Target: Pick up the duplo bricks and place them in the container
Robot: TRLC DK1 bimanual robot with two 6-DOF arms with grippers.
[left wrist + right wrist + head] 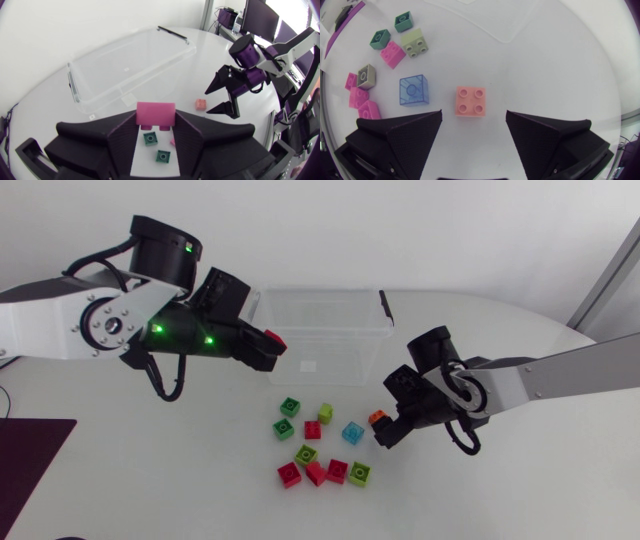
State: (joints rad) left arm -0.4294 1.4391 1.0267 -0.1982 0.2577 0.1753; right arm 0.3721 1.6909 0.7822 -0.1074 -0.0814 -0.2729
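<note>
One orange brick (470, 101) lay on the table (500, 500), just ahead of the gap between the right gripper's (473, 119) wide-open fingers, while the left gripper (156, 124) squeezed a red brick (156, 112) beside the clear container's (330, 332) corner.

Head cam high, looking down on whole counter (520, 480); left wrist cam faces across the container (130, 70); right wrist cam close over the orange brick (470, 101), seen in all three.
</note>
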